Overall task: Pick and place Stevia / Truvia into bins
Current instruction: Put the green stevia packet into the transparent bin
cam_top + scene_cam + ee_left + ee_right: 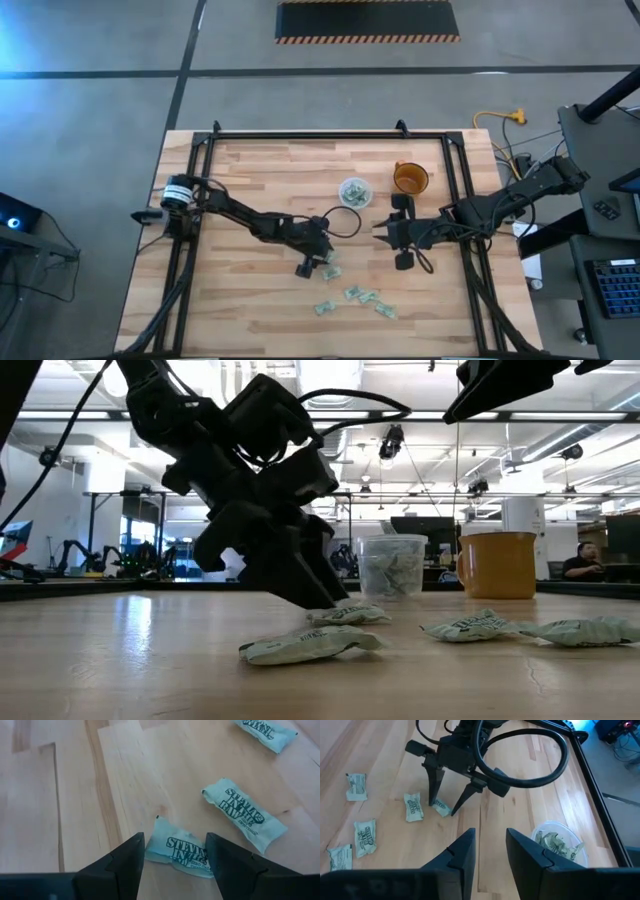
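The left gripper [446, 805] is down at the wooden table [250, 190] with its dark fingers spread wide on either side of one pale green and white paper Stevia sachet [181, 853], not closed on it; this sachet lies below and left of the small round translucent plastic cup [354, 192] in the high view. The other sachets [358, 299] lie loose further below the cup, which already holds several packets. The right gripper [381, 230] hangs empty just right of and below the cup, fingers partly apart, with the orange cup [410, 178] close to the translucent cup's right.

Open wood between left gripper [322, 262] and clear cup [354, 191]. Blocked rightward by right gripper [380, 232]. Orange cup [410, 178] just beyond.
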Controlling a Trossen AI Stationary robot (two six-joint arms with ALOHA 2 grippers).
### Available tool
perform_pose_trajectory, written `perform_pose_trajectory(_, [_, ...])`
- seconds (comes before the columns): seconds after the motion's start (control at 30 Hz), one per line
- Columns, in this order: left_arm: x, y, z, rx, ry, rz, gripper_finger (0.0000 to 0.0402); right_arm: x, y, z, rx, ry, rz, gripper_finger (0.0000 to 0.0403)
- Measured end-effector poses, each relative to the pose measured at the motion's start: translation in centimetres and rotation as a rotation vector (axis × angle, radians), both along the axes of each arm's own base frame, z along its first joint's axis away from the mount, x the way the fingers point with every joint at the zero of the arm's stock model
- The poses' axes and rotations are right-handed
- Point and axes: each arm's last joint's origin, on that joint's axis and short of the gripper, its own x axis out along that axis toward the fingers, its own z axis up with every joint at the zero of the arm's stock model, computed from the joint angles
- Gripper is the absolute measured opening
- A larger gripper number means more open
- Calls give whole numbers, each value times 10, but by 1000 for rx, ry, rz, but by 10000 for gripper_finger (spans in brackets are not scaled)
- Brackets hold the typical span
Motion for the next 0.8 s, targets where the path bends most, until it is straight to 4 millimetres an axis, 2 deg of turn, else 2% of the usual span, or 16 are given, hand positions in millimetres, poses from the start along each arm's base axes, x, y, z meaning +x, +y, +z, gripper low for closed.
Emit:
perform_pose_trajectory(0.23, [-2,0,3,-12,10,12,188,0,0,0,-1,3,0,90])
perform_pose_trajectory(0.6, [-2,0,11,-8,-15,7,86,0,0,0,-1,3,0,85])
perform_pose_trajectory(0.8, [-1,3,18,61,-68,57,50,0,0,0,-2,4,0,83])
